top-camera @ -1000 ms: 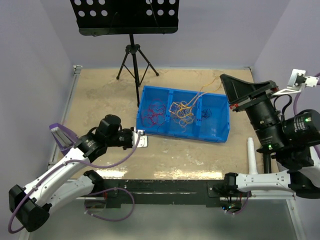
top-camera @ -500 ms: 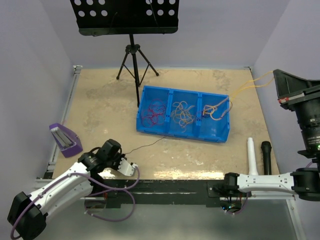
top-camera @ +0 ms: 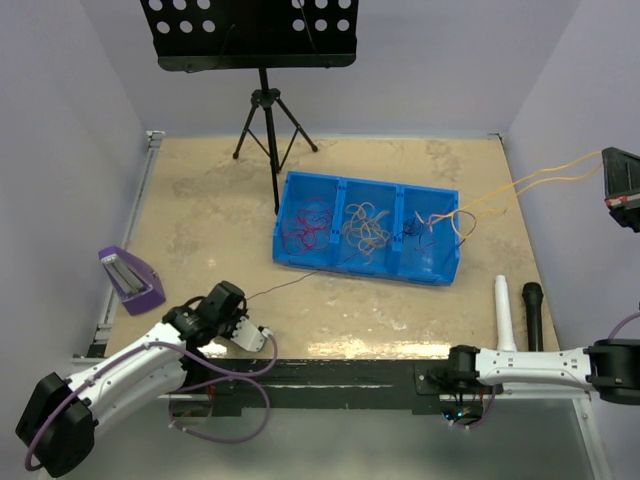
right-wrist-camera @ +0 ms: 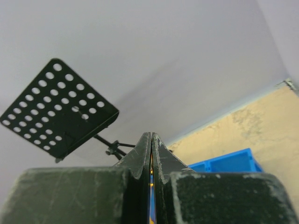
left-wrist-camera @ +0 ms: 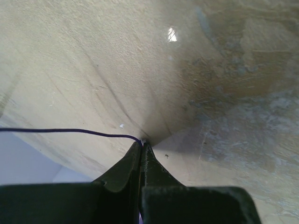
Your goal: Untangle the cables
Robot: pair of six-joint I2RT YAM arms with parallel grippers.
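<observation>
At about 7 o'clock on the table [top-camera: 200, 200], nearest the arm bases, the left gripper [left-wrist-camera: 141, 144] is sitting low over the surface. Its jaws are pressed fully together and are pinching the end of a thin dark wire [top-camera: 292, 285] at their tip. That wire is running off toward 2 o'clock and reaching the near wall of the blue bin [top-camera: 360, 262].

At 8 o'clock a purple holder [top-camera: 132, 280] is standing near the left edge. At 4 o'clock a white tube [top-camera: 504, 312] and a black cylinder [top-camera: 532, 312] are lying side by side.

The bin is resting just past the table's middle, and the rest of the cables are lying in its three compartments. Red wires [top-camera: 308, 225] are in the left one, yellow wires [top-camera: 365, 228] in the middle one, and a mixed orange and dark bunch [top-camera: 430, 225] in the right one.

From that bunch, orange strands [top-camera: 530, 185] are stretching toward 3 o'clock to the right gripper [right-wrist-camera: 151, 137]. It is hanging high past the right edge with its jaws closed flat on them.

At 12 o'clock a music stand [top-camera: 250, 35] is standing beyond the bin.
</observation>
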